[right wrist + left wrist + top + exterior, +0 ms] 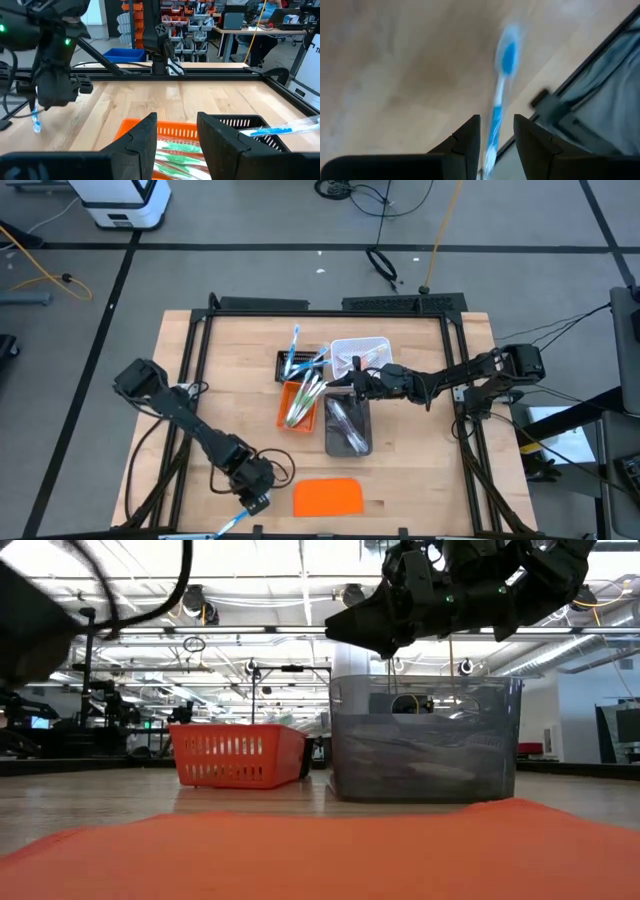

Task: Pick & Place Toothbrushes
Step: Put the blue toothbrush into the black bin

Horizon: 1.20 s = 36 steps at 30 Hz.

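Open over a blue toothbrush [496,112], the left claw [252,500] sits at the table [240,380] edge, beside the flat orange slab [328,497]; the thin, smooth plastic stick could pivot or slip in so short a pinch. Right claw [352,380] hovers narrowly parted and empty by the slab-side of the white tray [372,346], above the grey bin beside the mesh-walled orange tray [287,405] of green brushes [175,161]; bumping trays is possible.
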Each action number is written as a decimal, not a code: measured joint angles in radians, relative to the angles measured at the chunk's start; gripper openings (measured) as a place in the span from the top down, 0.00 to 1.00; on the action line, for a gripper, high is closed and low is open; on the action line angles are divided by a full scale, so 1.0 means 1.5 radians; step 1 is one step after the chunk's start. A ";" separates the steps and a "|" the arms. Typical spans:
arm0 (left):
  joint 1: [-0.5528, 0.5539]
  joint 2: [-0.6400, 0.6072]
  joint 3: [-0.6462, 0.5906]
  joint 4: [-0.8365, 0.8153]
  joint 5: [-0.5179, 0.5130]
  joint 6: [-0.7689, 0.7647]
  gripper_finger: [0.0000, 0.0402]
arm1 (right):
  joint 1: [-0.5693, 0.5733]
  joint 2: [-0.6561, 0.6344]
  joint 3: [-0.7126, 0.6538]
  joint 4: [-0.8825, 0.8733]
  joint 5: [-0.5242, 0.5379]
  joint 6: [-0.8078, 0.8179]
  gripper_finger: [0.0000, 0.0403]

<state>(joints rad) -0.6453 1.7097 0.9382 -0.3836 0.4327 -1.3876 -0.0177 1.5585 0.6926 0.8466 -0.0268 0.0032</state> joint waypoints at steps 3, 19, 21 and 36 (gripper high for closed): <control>0.001 0.021 -0.001 0.024 0.035 -0.001 0.71 | 0.000 0.000 0.000 0.000 0.000 0.000 0.68; 0.002 0.085 0.001 0.070 0.094 0.012 0.71 | 0.000 0.000 0.000 -0.002 0.001 -0.009 0.68; 0.002 0.085 0.001 0.070 0.093 0.012 0.71 | 0.000 0.000 0.000 -0.003 0.001 -0.010 0.68; 0.013 0.087 0.000 0.065 0.105 0.033 0.86 | 0.000 0.000 0.000 -0.004 0.002 -0.010 0.68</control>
<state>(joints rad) -0.6255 1.8398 0.9375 -0.2865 0.5903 -1.3388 -0.0181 1.5585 0.6930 0.8402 -0.0234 -0.0124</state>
